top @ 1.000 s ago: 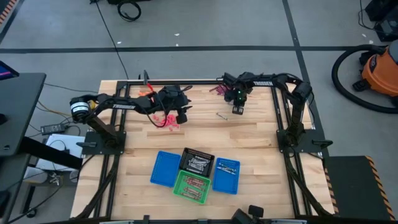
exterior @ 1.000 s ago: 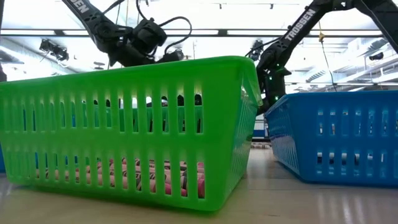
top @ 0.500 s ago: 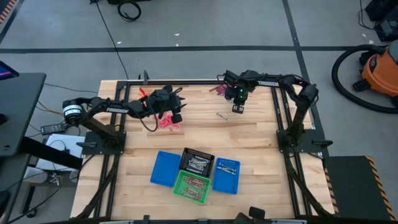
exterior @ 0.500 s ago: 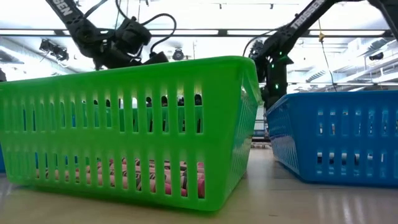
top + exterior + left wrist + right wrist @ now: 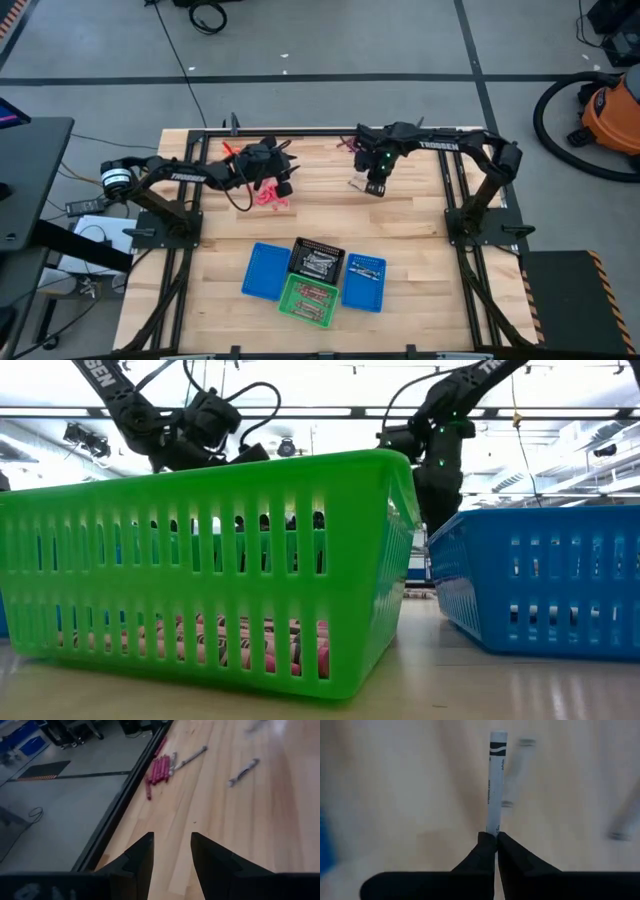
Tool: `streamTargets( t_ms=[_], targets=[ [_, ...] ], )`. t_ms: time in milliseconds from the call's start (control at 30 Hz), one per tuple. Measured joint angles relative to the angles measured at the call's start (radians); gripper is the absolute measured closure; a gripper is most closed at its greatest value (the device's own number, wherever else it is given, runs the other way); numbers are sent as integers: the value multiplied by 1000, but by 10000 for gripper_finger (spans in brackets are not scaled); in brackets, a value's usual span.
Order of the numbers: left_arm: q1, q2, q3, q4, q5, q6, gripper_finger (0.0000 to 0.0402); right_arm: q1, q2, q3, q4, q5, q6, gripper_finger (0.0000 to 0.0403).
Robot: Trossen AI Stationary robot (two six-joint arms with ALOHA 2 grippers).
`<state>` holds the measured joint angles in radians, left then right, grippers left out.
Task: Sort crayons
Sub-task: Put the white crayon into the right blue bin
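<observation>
My right gripper is at the far middle of the table, shut on a white crayon with black bands. A silvery crayon lies on the wood right beside it. My left gripper is open and empty above a pile of reddish crayons at the far left. Its wrist view shows maroon crayons by the table's far rail and loose silvery crayons lying flat. The maroon pile also shows in the high view. My right gripper pinches the white crayon by its one end between its two fingertips. The crayon sticks straight out past the fingertips, in line with the fingers, its banded end toward the table. Whether that end touches the wood I cannot tell.
At the near middle stand a black basket with silvery crayons, a green basket with reddish ones, a blue basket, and a second blue basket. A black rail frames the table. Bare wood lies between the arms and the baskets.
My right gripper has moved a little toward the table's left and near edges, up beside the loose silvery crayon. My left arm has drawn back a little toward the table's left edge, its gripper staying above the reddish pile.
</observation>
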<state>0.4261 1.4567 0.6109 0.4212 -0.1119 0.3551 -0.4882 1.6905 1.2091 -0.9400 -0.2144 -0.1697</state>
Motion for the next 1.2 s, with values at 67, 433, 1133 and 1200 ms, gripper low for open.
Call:
streamTargets(
  t_ms=[67, 433, 1133, 1200],
  targets=[
    [6, 0, 0, -10, -2, -23, 260, 35, -4, 0, -5, -80, 57, 385],
    [-34, 0, 0, -45, 0, -52, 260, 350, -13, 0, -46, -121, 340, 382],
    [-73, 0, 0, -15, 0, -119, 260, 808, -22, 1, 108, 73, 877, 382],
    [-73, 0, 0, -15, 0, -119, 260, 825, -22, -4, 115, 86, 902, 381]
  ],
)
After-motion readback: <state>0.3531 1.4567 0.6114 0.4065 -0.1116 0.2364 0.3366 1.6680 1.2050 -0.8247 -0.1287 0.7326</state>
